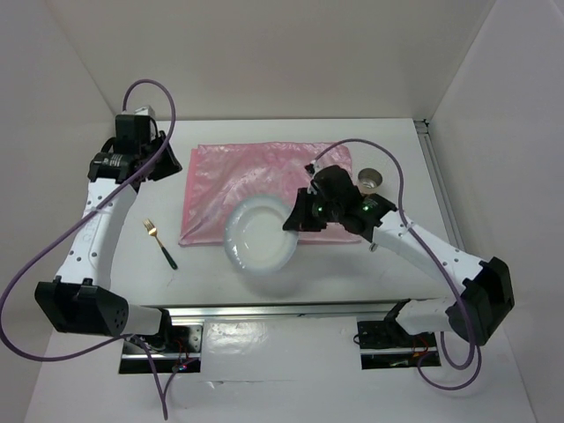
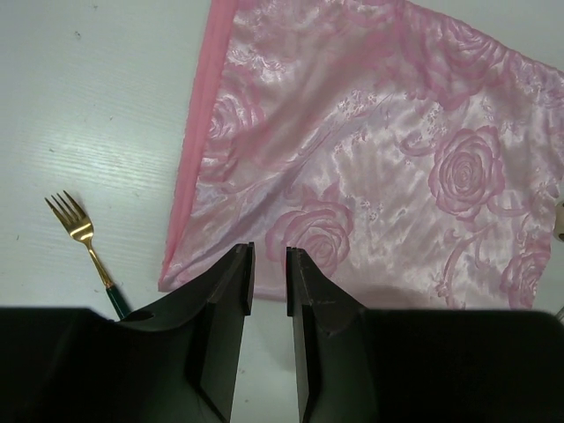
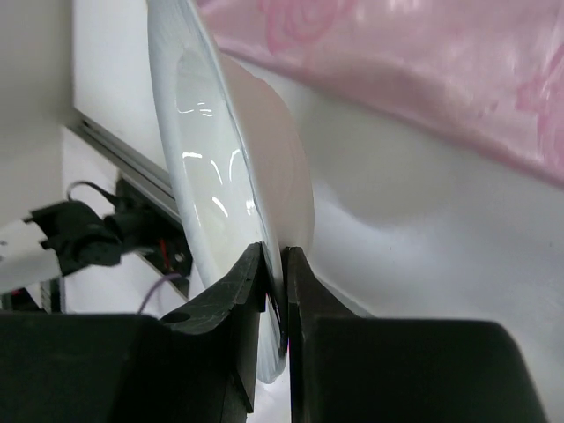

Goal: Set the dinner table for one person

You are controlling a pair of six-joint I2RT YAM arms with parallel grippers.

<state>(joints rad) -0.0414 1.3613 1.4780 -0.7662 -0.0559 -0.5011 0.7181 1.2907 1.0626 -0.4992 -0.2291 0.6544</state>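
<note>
A white plate [image 1: 260, 236] hangs over the front edge of the shiny pink mat [image 1: 264, 176] on the white dinner table [image 1: 397, 145]. My right gripper [image 1: 293, 222] is shut on the plate's right rim. In the right wrist view the fingers [image 3: 274, 251] pinch the rim of the plate [image 3: 211, 176], which hangs well above the tabletop. My left gripper [image 1: 166, 163] hangs above the table by the mat's left edge. Its jaws [image 2: 270, 251] are nearly together with nothing between them. A gold fork with a dark handle [image 1: 159, 241] lies left of the plate.
A small metal cup [image 1: 369, 181] stands at the mat's right edge, behind my right wrist. The fork [image 2: 84, 238] and the mat [image 2: 379, 150] show in the left wrist view. The table's front rail [image 1: 282, 308] runs just below the plate.
</note>
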